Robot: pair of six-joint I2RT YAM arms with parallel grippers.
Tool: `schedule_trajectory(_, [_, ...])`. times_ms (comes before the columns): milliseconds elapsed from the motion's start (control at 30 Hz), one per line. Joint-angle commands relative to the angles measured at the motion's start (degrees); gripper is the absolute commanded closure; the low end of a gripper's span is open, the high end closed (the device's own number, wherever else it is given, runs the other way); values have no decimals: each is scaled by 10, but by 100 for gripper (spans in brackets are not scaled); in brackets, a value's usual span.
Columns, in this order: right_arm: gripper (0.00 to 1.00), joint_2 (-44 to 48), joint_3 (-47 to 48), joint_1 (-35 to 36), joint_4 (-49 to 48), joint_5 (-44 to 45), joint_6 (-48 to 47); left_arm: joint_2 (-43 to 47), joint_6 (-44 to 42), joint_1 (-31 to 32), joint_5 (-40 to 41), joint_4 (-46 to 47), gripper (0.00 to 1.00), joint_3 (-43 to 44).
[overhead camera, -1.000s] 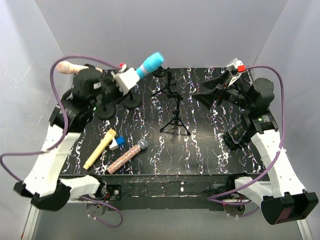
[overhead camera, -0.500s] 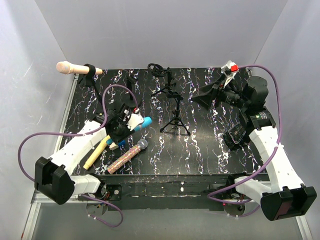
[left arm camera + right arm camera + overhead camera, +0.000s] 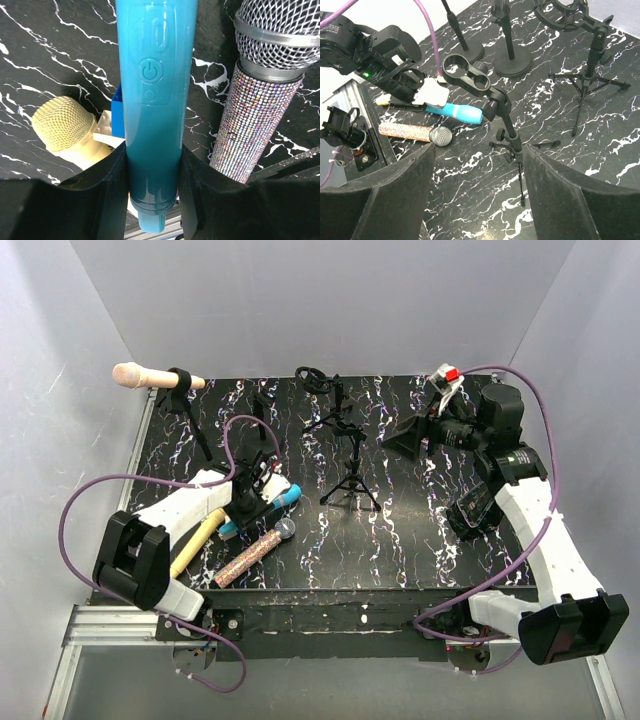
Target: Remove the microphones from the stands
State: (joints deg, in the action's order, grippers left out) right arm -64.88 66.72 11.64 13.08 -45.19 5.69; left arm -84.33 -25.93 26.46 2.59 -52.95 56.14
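Left wrist: our left claw clamps the blue microphone; we should release it flat beside the glitter microphone.

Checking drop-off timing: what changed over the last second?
Left gripper carried the blue microphone from up at the far left down toward the near edge, beside the yellow microphone and glitter microphone, still gripping it. Right gripper drifted slightly. Pink microphone stays on its stand.

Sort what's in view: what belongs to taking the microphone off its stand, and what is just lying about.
Job: blue microphone, gripped by the left gripper; pink microphone, clipped in its stand, maybe next.
Lying about: yellow microphone, glitter microphone, blue block, empty tripod stand.
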Motion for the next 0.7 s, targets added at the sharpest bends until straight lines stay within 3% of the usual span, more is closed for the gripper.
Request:
schedule_trajectory(0, [23, -8, 47, -2, 70, -14, -85, -4, -3, -3, -14, 15, 100, -11])
schedule_trajectory(67, [23, -13, 37, -2, 75, -22, -102, -11, -4, -3, -22, 15, 96, -11])
schedule_trajectory(133, [23, -23, 38, -2, 84, -26, -111, -14, -6, -3, -44, 14, 77, -7])
schedule_trajectory(267, [23, -33, 41, -2, 123, -30, -157, -11, 2, -3, -64, 18, 56, -2])
schedule_trajectory(433, [23, -25, 19, -2, 128, -24, -186, -1, 3, -3, -69, 0, 44, 21])
schedule_trajectory(667, [23, -60, 41, -1, 161, -20, -243, 32, 15, -3, -114, -25, 40, 78])
